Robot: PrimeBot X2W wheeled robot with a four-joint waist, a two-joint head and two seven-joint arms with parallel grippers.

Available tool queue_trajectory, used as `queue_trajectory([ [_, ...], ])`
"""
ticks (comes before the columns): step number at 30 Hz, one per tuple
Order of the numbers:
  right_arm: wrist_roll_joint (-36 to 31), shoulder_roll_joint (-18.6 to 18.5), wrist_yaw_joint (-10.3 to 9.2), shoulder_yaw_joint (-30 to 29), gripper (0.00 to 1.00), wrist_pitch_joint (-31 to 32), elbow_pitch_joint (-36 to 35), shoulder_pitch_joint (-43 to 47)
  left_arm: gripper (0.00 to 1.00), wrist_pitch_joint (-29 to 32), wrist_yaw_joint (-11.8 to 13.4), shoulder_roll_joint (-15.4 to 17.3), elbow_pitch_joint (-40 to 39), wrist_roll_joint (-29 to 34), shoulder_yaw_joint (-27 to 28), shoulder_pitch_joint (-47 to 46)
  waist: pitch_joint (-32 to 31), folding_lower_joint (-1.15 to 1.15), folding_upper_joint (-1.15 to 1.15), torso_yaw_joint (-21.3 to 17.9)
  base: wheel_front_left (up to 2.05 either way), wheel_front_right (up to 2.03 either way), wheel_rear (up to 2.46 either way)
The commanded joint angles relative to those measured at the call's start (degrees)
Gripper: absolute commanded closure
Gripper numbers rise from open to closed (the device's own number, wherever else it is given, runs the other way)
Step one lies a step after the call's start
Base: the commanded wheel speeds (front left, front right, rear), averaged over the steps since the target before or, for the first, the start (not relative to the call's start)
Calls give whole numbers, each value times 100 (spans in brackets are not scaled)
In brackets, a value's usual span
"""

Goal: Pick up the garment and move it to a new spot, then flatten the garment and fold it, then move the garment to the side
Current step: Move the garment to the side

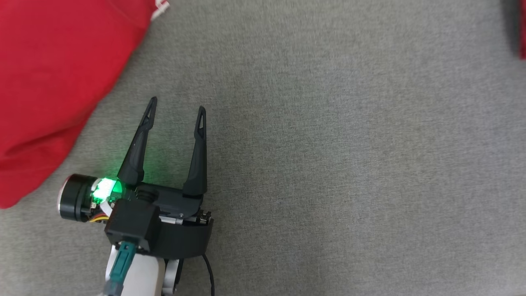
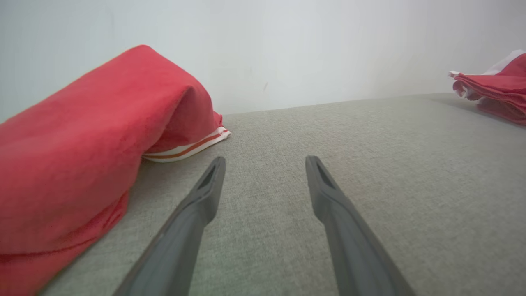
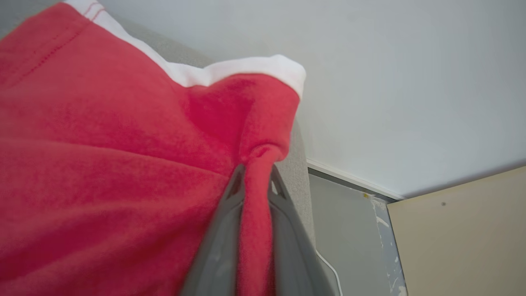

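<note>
While the left gripper (image 1: pixel 177 104) hangs, jaws spread, above the grey woven tabletop (image 1: pixel 349 144), the right gripper's (image 3: pixel 255 174) jaws pinch the red garment (image 3: pixel 123 144) by the tabletop's edge, a pale wall (image 2: pixel 308 49) behind.

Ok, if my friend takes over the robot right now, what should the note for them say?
The left gripper is open and holds nothing, above the grey surface.
The right gripper has its fingers shut on a fold of the red garment with white trim.
A humped red heap lies beside the left gripper, not touching it; a flatter red pile sits far to its right. I cannot tell which of them the right gripper pinches.
Done: one grasp. Left: flattening, folding and moving aside, it seems; the red heap is neither flat nor folded.
</note>
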Motion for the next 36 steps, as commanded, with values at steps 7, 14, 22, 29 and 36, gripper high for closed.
queue_trajectory([
  [7,-189,-393,-17,172,100,240,103,-647,0,-11,100,108,-169,39,-113,-67,401,-1,-1,45,0,0,0],
  [14,-247,-446,-16,251,92,270,261,-897,0,1,195,148,-219,-1,-154,17,458,-1,-1,71,0,0,0],
  [22,-408,-294,-17,280,0,44,522,-1066,0,2,261,175,-136,-67,-169,3,385,-1,-1,39,0,0,0],
  [29,-325,48,-16,211,0,-512,621,-1096,0,-1,315,187,-67,-179,-117,226,-133,-1,-1,25,0,0,0],
  [36,-124,663,-16,125,0,-906,562,-685,0,-17,400,183,-32,-257,31,613,-907,-1,-1,79,0,0,0],
])
